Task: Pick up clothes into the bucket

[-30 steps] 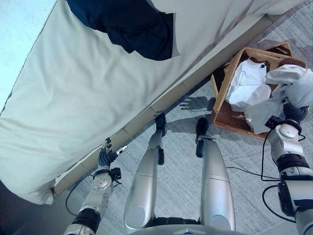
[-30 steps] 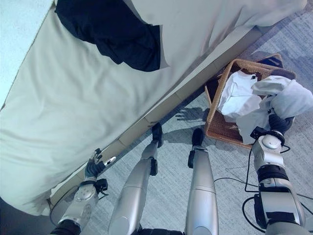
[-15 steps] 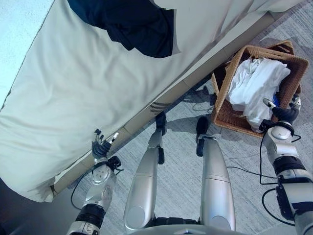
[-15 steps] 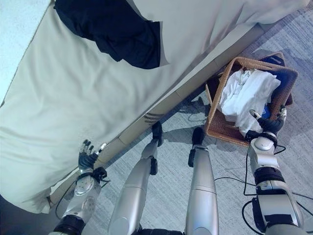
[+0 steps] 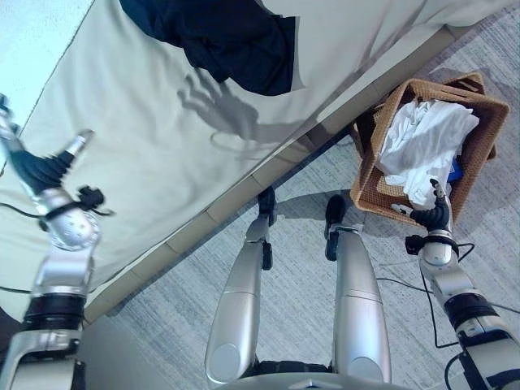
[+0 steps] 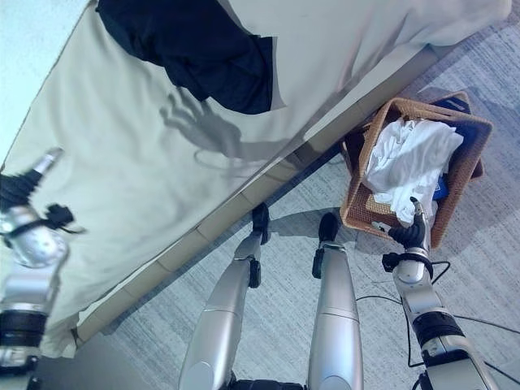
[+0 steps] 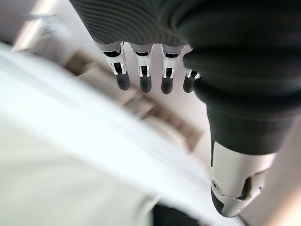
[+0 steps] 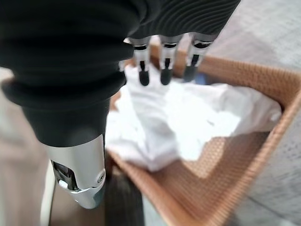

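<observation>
Grey patterned carpet (image 5: 309, 325) underfoot, with a wide bed (image 5: 146, 154) under a pale cream cover across the upper left and a low wooden base along its edge. Beside the foot of the bed, on the carpet, a woven wicker bucket (image 5: 382, 199) holding white clothes (image 5: 426, 138), a scrap of blue showing beneath them.

Right hand (image 5: 431, 218) just outside the near wall of the bucket, fingers (image 8: 162, 70) straight and relaxed in its wrist view, holding nothing; white clothes directly ahead of the fingertips, inside the bucket. Looks like a drop already made, hand clear of the load.

Left hand (image 5: 41, 171) raised above the near part of the bed, fingers (image 7: 143, 77) spread straight, thumb apart, empty. Well beyond it, further up the cover and to its right, a dark navy garment (image 5: 219, 41) lying flat and crumpled, apart from both hands. A hand-shaped shadow on the cover just short of that garment.

Step in hand, as a judgement: between items, white clothes delivered, navy piece next. Next move likely calls for a long forward reach of the left hand to the near hem of the navy garment, fingers closing on a fold of cloth without bunching the bed cover, then a carry across to the bucket on the far side from that hand. Risk of dragging the cover along or trailing cloth over the bucket rim.

No brand, label or legible writing anywhere.
</observation>
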Robot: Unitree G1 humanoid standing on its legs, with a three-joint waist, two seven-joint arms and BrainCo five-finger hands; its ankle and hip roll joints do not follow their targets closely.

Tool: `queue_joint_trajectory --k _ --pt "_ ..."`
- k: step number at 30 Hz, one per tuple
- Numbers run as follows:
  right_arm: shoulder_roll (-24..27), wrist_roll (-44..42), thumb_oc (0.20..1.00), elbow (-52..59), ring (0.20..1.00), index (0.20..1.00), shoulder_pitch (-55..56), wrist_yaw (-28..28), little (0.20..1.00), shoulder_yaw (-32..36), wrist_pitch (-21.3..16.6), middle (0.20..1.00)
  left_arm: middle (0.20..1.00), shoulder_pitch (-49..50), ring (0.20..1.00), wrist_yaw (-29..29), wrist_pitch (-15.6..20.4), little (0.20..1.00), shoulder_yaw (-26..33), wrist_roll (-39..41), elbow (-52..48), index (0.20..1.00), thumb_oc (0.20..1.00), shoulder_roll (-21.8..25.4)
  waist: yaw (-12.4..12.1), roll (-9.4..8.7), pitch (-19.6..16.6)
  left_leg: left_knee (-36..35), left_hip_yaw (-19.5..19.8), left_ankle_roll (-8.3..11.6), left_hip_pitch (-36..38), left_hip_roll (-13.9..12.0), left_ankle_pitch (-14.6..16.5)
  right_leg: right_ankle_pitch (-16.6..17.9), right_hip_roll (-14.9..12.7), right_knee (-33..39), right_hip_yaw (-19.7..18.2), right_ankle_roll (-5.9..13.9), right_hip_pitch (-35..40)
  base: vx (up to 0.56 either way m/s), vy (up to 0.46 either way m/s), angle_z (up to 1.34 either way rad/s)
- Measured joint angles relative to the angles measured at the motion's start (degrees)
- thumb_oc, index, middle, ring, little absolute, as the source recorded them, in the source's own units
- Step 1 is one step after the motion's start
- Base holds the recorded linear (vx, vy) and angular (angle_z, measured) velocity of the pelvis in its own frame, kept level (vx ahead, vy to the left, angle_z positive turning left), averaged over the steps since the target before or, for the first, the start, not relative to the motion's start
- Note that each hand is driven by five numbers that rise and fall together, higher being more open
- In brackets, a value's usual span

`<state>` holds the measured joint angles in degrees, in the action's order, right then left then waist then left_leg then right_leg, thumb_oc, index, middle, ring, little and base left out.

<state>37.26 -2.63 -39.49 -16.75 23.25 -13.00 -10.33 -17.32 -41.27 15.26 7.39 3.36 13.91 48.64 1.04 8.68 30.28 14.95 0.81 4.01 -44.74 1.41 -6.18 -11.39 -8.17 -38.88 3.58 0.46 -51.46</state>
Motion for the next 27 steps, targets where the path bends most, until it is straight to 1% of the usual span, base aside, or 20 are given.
queue_joint_trajectory --k 1,2,4,5,6,7,8,9,10,11,12,13,16,17,19,21,22,24,25,27 --pt "0.6 1.9 1.0 0.5 1.0 1.0 0.7 -1.3 1.0 -1.1 -0.1 1.0 1.0 -1.9 1.0 0.5 -0.4 1.0 -0.6 -1.5 1.0 1.0 1.0 2.4 0.4 -0.03 0.0 0.4 -0.2 0.09 -0.1 -0.1 0.3 0.3 0.1 0.4 -0.2 0.25 0.1 0.0 0.06 -0.1" --pt "0.8 2.9 1.0 0.8 1.0 1.0 0.7 -2.1 1.0 -1.9 -0.2 1.0 1.0 -2.8 1.0 0.7 -0.8 1.0 -1.4 -2.6 1.9 1.0 1.0 4.2 0.3 -0.03 0.0 0.5 -0.4 0.07 -0.2 -0.2 0.3 0.4 0.2 0.5 -0.2 0.34 0.1 0.0 0.083 -0.15" --pt "0.3 4.5 1.0 1.5 1.0 1.0 1.2 -4.1 1.0 -3.5 -0.9 1.0 1.0 -8.1 1.0 2.1 -1.9 1.0 -5.3 -5.5 5.7 1.0 1.0 7.7 1.7 -0.23 0.0 0.9 -0.9 0.19 -0.7 -0.6 0.9 1.3 0.9 1.8 -1.1 1.12 0.1 0.0 0.104 -0.23" --pt "-0.6 5.0 1.0 2.5 1.0 1.0 1.8 -4.7 1.0 -3.6 -1.0 1.0 1.0 -11.4 1.0 3.0 -2.6 1.0 -10.0 -7.2 7.8 1.0 1.0 10.7 2.2 -0.54 0.0 1.4 -1.7 -0.29 -1.2 -1.0 1.4 2.1 1.4 2.9 -1.6 1.47 -0.1 0.0 0.137 -0.36" --pt "-1.4 5.4 1.0 3.1 1.0 1.0 1.9 -5.5 1.0 -4.9 -1.4 1.0 1.0 -13.2 1.0 4.1 -2.9 1.0 -12.2 -9.3 9.0 1.0 1.0 12.0 3.5 -0.94 0.0 1.6 -2.3 -0.19 -1.5 -1.4 1.5 2.9 1.9 3.8 -2.1 1.69 -0.2 -0.01 0.105 -0.35" --pt "-1.7 5.5 1.0 3.3 1.0 1.0 2.1 -5.8 1.0 -5.3 -1.5 1.0 1.0 -14.6 1.0 4.2 -3.2 1.0 -13.3 -9.9 9.7 1.0 1.0 12.4 4.1 -1.14 0.0 1.7 -2.6 -0.2 -1.6 -1.6 1.6 3.1 2.1 4.4 -2.6 1.87 -0.2 -0.01 0.089 -0.36" --pt "-2.3 5.5 1.0 4.3 1.0 1.0 2.6 -6.5 1.0 -6.3 -1.8 1.0 1.0 -17.5 1.0 4.7 -3.8 1.0 -16.6 -11.8 12.0 1.0 1.0 14.4 4.5 -2.21 -0.1 1.9 -3.7 -0.43 -1.9 -1.9 2.0 3.9 2.9 5.3 -3.4 2.17 -0.4 0.0 0.052 -0.53" --pt "-2.9 6.2 1.0 7.0 1.0 1.0 3.8 -7.5 1.0 -7.2 -2.1 1.0 1.0 -19.5 1.0 5.7 -4.5 1.0 -17.7 -14.0 13.2 1.0 1.0 16.1 4.9 -3.52 0.0 2.5 -4.5 -0.71 -2.2 -2.5 2.4 4.7 3.3 6.1 -4.3 2.45 -0.7 0.0 0.086 -0.54" --pt "-2.9 6.6 1.0 8.0 1.0 1.0 4.7 -7.9 1.0 -7.4 -2.3 1.0 1.0 -20.2 1.0 5.9 -4.7 1.0 -18.2 -14.1 13.6 1.0 1.0 16.2 5.5 -3.79 0.0 2.7 -5.0 -0.83 -2.4 -2.6 2.5 5.0 3.4 6.5 -4.5 2.73 -0.8 0.0 0.118 -0.45" --pt "-3.1 7.0 1.0 9.3 1.0 1.0 6.2 -8.3 1.0 -7.8 -3.1 1.0 1.0 -21.7 1.0 6.3 -4.9 1.0 -19.4 -15.8 14.7 1.0 1.0 16.4 6.9 -4.27 0.1 3.3 -5.6 -0.78 -2.7 -3.2 2.8 5.8 4.0 7.2 -5.1 2.73 -0.8 0.0 0.118 -0.42" --pt "-3.7 7.7 1.0 10.1 1.0 1.0 7.6 -8.8 1.0 -8.0 -3.4 1.0 1.0 -23.7 1.0 7.0 -5.5 1.0 -22.7 -17.7 16.5 1.0 1.0 18.1 7.6 -5.35 0.1 5.1 -6.8 -1.3 -3.3 -3.9 4.1 6.6 4.9 8.2 -6.0 3.21 -0.8 0.0 0.133 -0.48" --pt "-4.0 7.7 1.0 10.0 1.0 1.0 8.0 -9.1 1.0 -8.1 -3.4 1.0 1.0 -24.1 1.0 7.3 -5.8 1.0 -22.9 -18.4 17.1 1.0 1.0 18.2 7.5 -5.89 0.1 6.0 -7.1 -1.19 -3.6 -4.3 4.5 6.9 5.1 8.5 -6.7 3.27 -0.8 0.0 0.079 -0.51" --pt "-5.3 7.7 1.0 10.8 1.0 1.0 10.9 -9.4 1.0 -8.0 -3.4 1.0 1.0 -27.9 1.0 8.7 -6.4 1.0 -26.8 -19.7 20.7 1.0 1.0 18.2 9.8 -7.16 0.3 10.0 -8.7 -1.52 -5.2 -5.9 7.2 7.7 6.8 9.3 -8.1 3.62 -1.1 -0.01 0.095 -0.41" --pt "-5.3 7.6 1.0 12.2 1.0 1.0 12.0 -9.7 1.0 -8.0 -3.6 1.0 1.0 -29.6 1.0 9.4 -6.8 1.0 -28.5 -20.2 21.2 1.0 1.0 18.5 9.2 -7.69 0.3 12.0 -9.0 -1.75 -6.1 -6.8 8.4 7.9 7.4 9.3 -8.6 3.66 -1.3 0.0 0.064 -0.38" --pt "-5.8 7.4 1.0 12.7 1.0 1.0 12.3 -10.0 1.0 -7.9 -4.3 1.0 1.0 -31.0 1.0 10.4 -7.0 1.0 -28.8 -20.2 21.5 1.0 1.0 18.5 9.6 -8.79 0.3 14.0 -9.7 -1.64 -7.0 -7.8 9.5 8.1 8.2 9.3 -9.4 3.65 -1.8 0.0 0.04 -0.32" --pt "-5.8 6.8 1.0 14.2 1.0 1.0 12.4 -10.2 1.0 -7.7 -4.7 1.0 1.0 -32.2 1.0 10.7 -7.0 1.0 -28.9 -20.1 22.4 1.0 1.0 18.5 9.8 -9.12 0.3 15.2 -9.8 -1.68 -8.2 -8.3 10.1 8.3 8.6 9.3 -9.6 3.69 -2.5 -0.01 0.013 -0.17" --pt "-5.8 6.3 1.0 14.8 1.0 1.0 12.5 -10.2 1.0 -7.6 -4.8 1.0 1.0 -32.9 1.0 10.8 -7.0 1.0 -29.1 -20.1 22.7 1.0 1.0 18.2 10.5 -9.56 0.4 15.5 -9.9 -1.56 -8.7 -8.4 10.2 8.4 9.0 9.3 -9.6 3.57 -3.0 -0.01 0.018 -0.13" --pt "-6.1 5.1 1.0 16.8 1.0 1.0 12.2 -10.2 1.0 -7.6 -5.3 1.0 1.0 -34.4 1.0 10.9 -7.1 1.0 -30.0 -20.0 25.1 1.0 1.0 18.4 10.7 -10.09 0.4 17.0 -9.7 -1.39 -10.6 -9.2 10.7 8.8 9.4 9.7 -9.5 3.63 -4.0 0.01 0.012 -0.13" --pt "-6.3 4.7 1.0 17.8 1.0 1.0 12.0 -10.2 1.0 -7.7 -5.6 1.0 1.0 -35.4 1.0 11.0 -7.1 1.0 -31.5 -20.0 26.7 1.0 1.0 18.3 10.6 -10.56 0.3 18.4 -9.3 -1.61 -12.2 -10.0 11.2 9.4 10.1 10.3 -9.5 3.64 -4.6 0.01 0.012 -0.15" --pt "-6.9 4.3 1.0 18.3 1.0 1.0 12.0 -10.1 1.0 -7.6 -5.7 1.0 1.0 -35.7 1.0 11.3 -7.2 1.0 -32.5 -20.0 27.6 1.0 1.0 18.3 10.7 -11.28 0.4 19.2 -9.2 -1.71 -13.1 -10.2 11.5 9.8 10.3 10.2 -9.4 3.67 -5.2 0.01 0.003 -0.12"
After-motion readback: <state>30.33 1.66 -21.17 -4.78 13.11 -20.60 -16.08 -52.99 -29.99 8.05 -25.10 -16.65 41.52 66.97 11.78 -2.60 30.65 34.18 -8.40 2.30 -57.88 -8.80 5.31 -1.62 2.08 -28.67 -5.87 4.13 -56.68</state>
